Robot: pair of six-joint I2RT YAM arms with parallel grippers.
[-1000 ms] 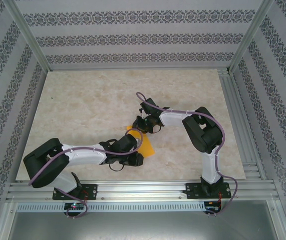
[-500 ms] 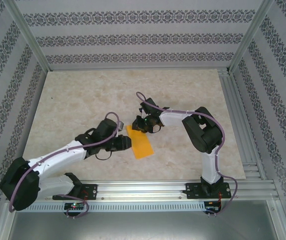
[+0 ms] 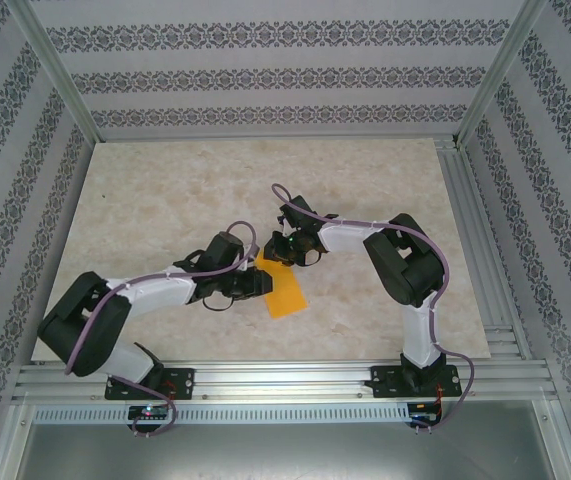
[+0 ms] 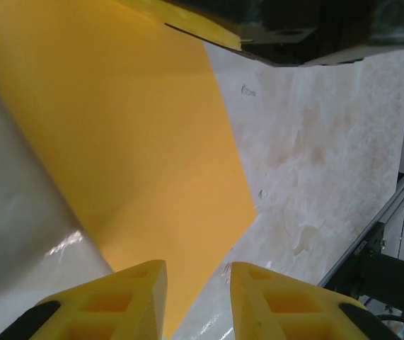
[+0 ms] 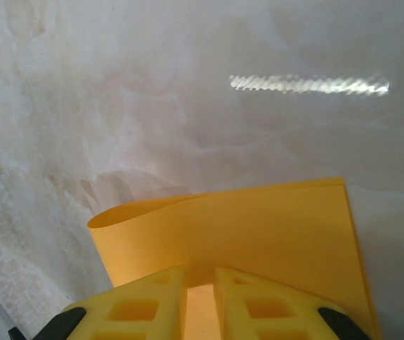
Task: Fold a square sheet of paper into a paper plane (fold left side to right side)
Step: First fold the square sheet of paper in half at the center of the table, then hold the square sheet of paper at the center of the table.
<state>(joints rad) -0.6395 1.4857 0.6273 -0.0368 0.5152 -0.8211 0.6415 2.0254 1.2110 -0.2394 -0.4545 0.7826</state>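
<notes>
Two-handedly working the orange-yellow sheet of paper [image 3: 287, 292], lying as a slanted rectangle near the middle of the pale marbled table [image 3: 165, 190], just ahead of the arms' bases.

Holding the right gripper, part open, at the sheet's far end, reaching in from the right side. From the right wrist, holding the yellow fingers [image 5: 152, 301] almost together at the paper, with only a sliver of orange showing in the slit. Bowing the paper into a soft, uncreased curl at one side rather than pressing it flat. From the left wrist, raising that edge slightly off the table beneath the dark gripper body.

Poised at the sheet's left edge with the left gripper [image 4: 198, 287], pointing along the paper and gripping nothing. Showing a clear gap between its yellow fingertips [image 4: 134, 297], with the paper's near corner and bare table visible through it. Impossible to tell whether those fingertips are touching the sheet.
</notes>
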